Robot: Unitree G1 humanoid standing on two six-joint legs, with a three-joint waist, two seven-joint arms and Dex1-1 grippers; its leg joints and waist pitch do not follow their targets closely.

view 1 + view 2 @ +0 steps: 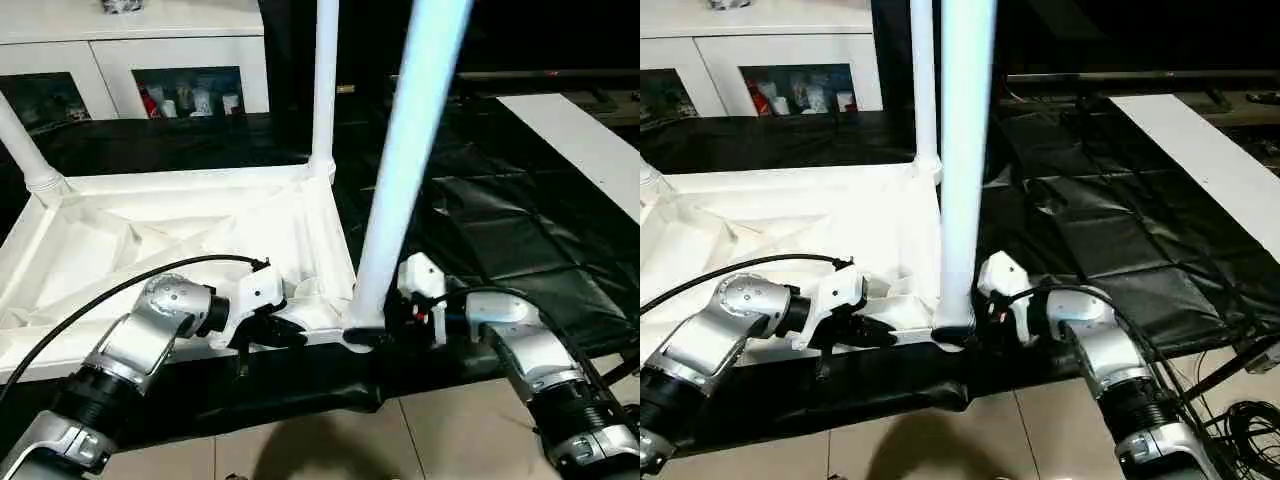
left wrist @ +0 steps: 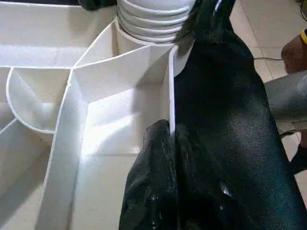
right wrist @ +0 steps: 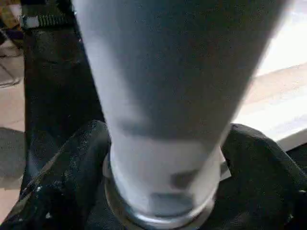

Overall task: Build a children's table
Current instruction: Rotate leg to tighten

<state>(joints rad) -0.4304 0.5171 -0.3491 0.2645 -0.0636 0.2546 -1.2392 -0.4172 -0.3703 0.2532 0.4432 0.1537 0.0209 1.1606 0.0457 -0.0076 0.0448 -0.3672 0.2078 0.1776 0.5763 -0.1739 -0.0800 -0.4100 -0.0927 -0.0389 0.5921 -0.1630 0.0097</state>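
Your left hand (image 1: 285, 335) is clamped on the tabletop (image 1: 150, 235) rim; your right hand (image 1: 385, 325) — fingers apart — flanks the leg (image 1: 405, 160).

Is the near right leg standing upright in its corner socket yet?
Yes, upright: the leg rises from the tabletop's near corner socket, right gripper around its base.

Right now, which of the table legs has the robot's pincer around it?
The near leg, standing in the corner closest to the robot. The right pincer straddles its base. The two far legs stand alone in their far corners.
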